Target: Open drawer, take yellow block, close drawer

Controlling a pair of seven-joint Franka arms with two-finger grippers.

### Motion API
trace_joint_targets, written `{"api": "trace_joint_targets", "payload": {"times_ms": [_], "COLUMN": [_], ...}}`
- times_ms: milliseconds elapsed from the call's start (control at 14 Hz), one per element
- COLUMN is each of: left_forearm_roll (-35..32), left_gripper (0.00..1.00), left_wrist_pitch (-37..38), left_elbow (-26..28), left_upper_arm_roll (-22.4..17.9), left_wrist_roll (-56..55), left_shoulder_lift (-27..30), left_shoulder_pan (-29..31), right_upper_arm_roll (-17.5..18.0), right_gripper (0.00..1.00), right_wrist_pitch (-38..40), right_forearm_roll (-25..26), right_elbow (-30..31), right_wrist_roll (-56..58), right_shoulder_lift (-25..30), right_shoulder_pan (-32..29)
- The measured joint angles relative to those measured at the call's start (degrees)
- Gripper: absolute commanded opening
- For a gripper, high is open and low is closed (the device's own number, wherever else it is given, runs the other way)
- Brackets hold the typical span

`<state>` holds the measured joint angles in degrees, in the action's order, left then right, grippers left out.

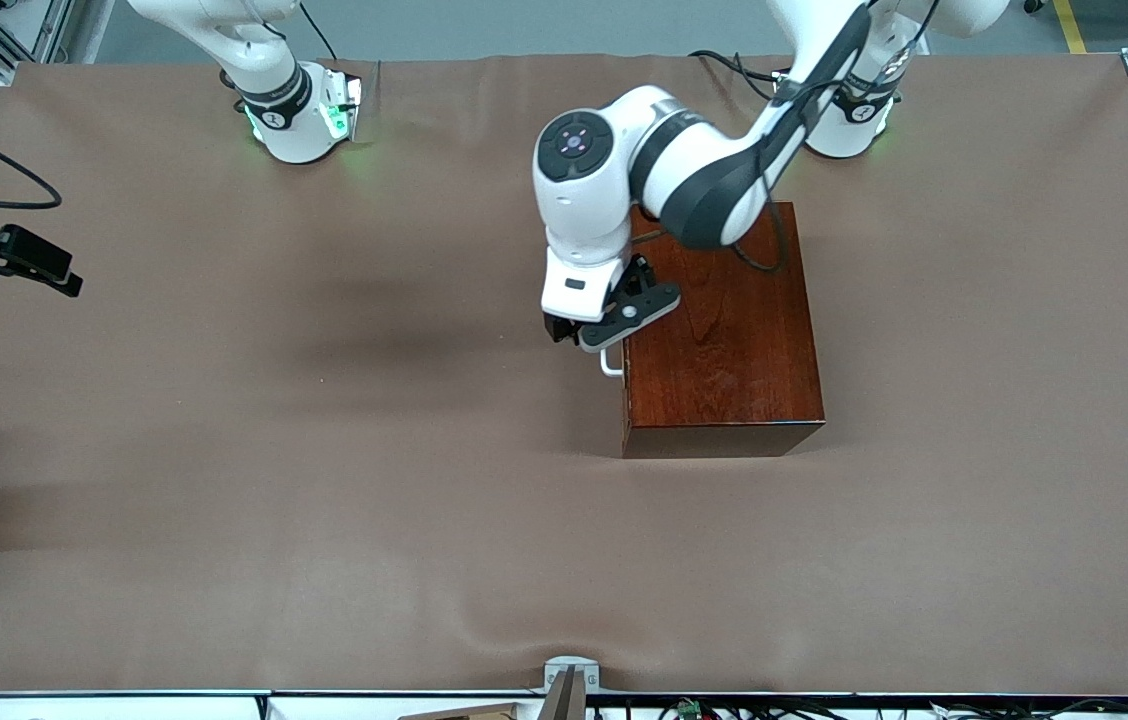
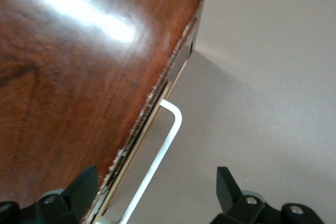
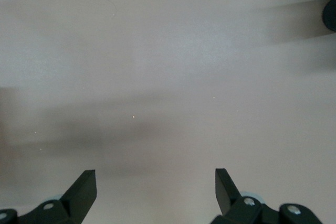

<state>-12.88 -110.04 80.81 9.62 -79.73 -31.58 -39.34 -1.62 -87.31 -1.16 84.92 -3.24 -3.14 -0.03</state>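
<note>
One wooden box (image 1: 724, 330) on bench (image 1: 324, 450), one drawer (image 2: 157, 116) shut. Left gripper (image 2: 157, 192) fingers open, above one white handle (image 2: 157, 156). Right gripper (image 3: 156, 192) waits, fingers open. No readable labels.

Left end effector (image 1: 592, 338) lowered, fingers (image 2: 84, 188) spread, right end effector (image 3: 155, 190) waiting (fingers apart)

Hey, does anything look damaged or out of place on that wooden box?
Yes: the top edge of the wooden box above the drawer looks chipped, with pale ragged splinters along it. The white handle looks intact, below the left claw's open fingers.
</note>
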Motion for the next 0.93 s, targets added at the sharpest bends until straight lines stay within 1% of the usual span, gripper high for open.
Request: {"api": "trace_joint_targets", "payload": {"times_ms": [214,427,712,926], "left_forearm_roll": [-0.9,-2.6,-3.1,-2.9], "left_gripper": [1.00,1.00,1.00,1.00], "left_wrist_pitch": [-2.6,-2.7,-2.0,0.5], "left_elbow": [-1.6,-3.2,-3.3,-3.3], "left_upper_arm_roll": [-0.2,-0.2,-0.3,-0.3], "left_wrist_roll": [-0.1,0.4,8.4,14.0], "left_shoulder_lift": [-3.2,-4.6,-5.0,-5.5], "left_shoulder_pan": [-1.4,-3.0,-3.4,-3.4], "right_upper_arm_roll": [0.0,0.0,0.0,0.0], "right_gripper": [1.00,1.00,1.00,1.00], "right_wrist_pitch": [0.0,0.0,0.0,0.0], "right_forearm_roll": [0.0,0.0,0.0,0.0], "right_elbow": [0.0,0.0,0.0,0.0], "right_wrist_roll": [0.0,0.0,0.0,0.0], "right_shoulder_lift": [0.0,0.0,0.0,0.0], "right_shoulder_pan": [0.0,0.0,0.0,0.0]}}
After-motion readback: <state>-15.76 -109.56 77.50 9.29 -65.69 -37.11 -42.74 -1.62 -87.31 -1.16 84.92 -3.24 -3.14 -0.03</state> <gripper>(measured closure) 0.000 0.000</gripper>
